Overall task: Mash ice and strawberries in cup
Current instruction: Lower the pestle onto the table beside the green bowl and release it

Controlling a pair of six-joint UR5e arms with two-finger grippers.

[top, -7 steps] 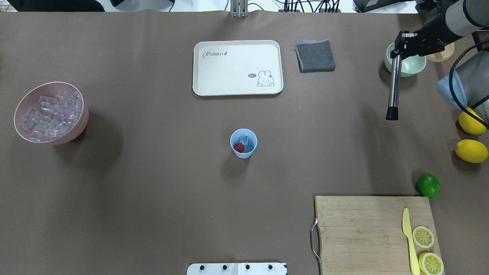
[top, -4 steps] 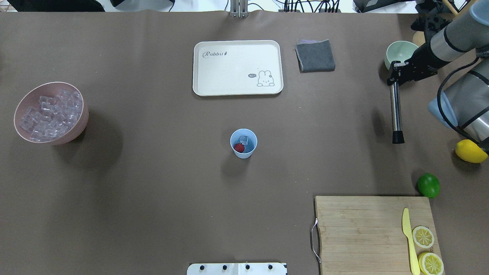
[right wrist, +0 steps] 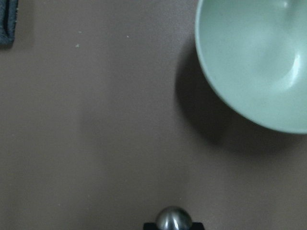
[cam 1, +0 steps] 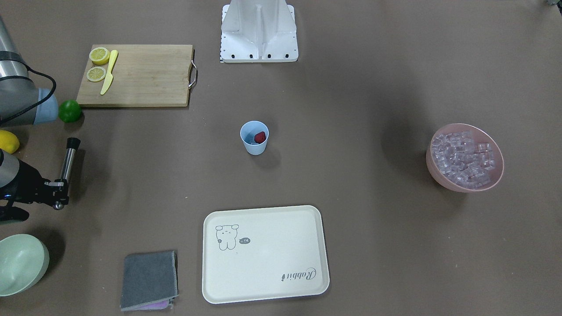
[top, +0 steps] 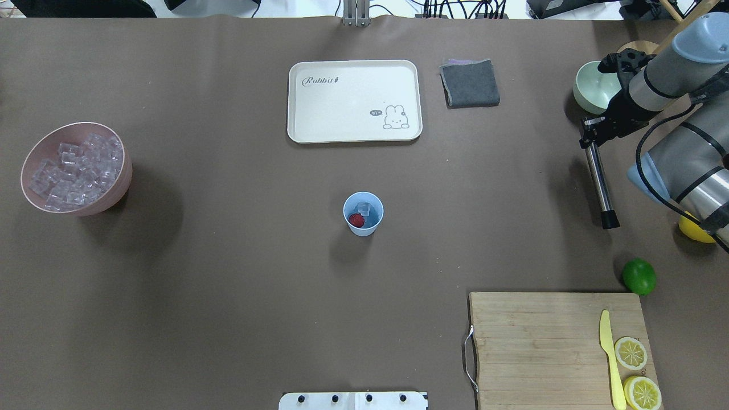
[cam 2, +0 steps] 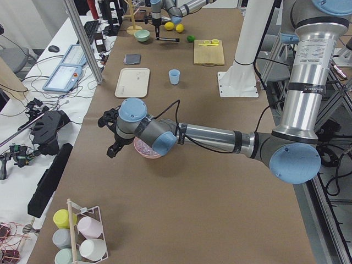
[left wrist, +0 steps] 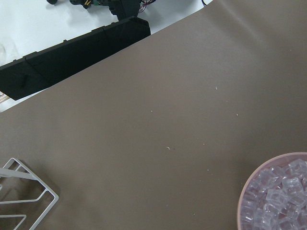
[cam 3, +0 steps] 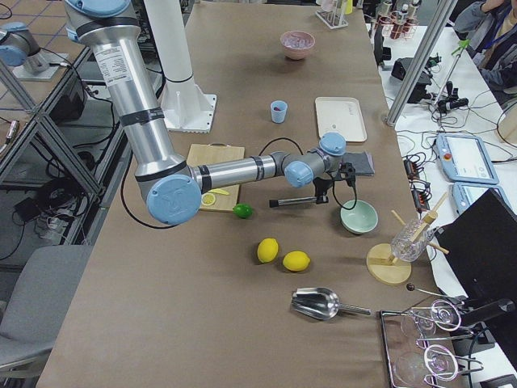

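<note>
Quickly: cup [top: 363, 213] stands upright mid-table, alone, well apart from both arms. Inside it, one red strawberry [top: 356, 220] sits on the robot-facing side, touching a clear cube of ice [top: 363, 208] behind it. The rest of the ice is heaped in the pink bowl [top: 122, 182] at the table's left end.

Right gripper [top: 590, 134] is clamped on the top end of a metal muddler [top: 598, 176]. The rod runs from the fingers toward the robot, and its black tip ends near the lime [top: 639, 276]. The gripper is just beside the pale green bowl [top: 586, 94], far from the cup.

Left gripper [cam 2: 113, 148] shows only in the exterior left view, by the outer side of the pink bowl. Whether its claw is apart or together cannot be told. Its wrist camera sees bare table and the bowl's rim with ice.

Also on the table: cream tray [top: 353, 102] beyond the cup, grey cloth [top: 470, 84] next to it, cutting board [top: 541, 341] with a yellow knife [top: 609, 359] and two lemon halves [top: 630, 352], and a whole lemon [top: 693, 232] partly hidden by the right arm.
</note>
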